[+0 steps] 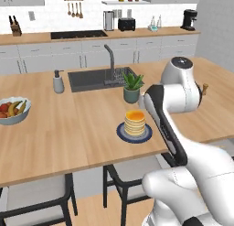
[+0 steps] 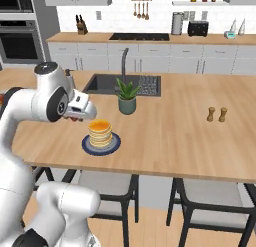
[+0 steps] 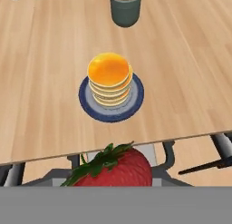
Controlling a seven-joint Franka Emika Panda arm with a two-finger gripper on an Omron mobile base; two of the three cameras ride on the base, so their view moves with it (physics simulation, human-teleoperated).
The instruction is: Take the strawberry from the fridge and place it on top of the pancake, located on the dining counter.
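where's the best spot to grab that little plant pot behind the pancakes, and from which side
Grip the plant pot across its grey wall, just under the rim, below the spiky leaves. It stands upright and the leaves fan out over its top, so a grasp from above would likely crush them. Come in level from the stool side of the dining counter, to one side of the pancake stack standing in front of it.

One strawberry [image 3: 118, 170], one pancake [image 1: 135, 122] stack, one potted plant [image 1: 132, 87], two shakers [image 2: 217, 114], one fruit bowl [image 1: 13, 110]

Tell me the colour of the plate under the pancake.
The plate is dark blue, clearest in the hand view.
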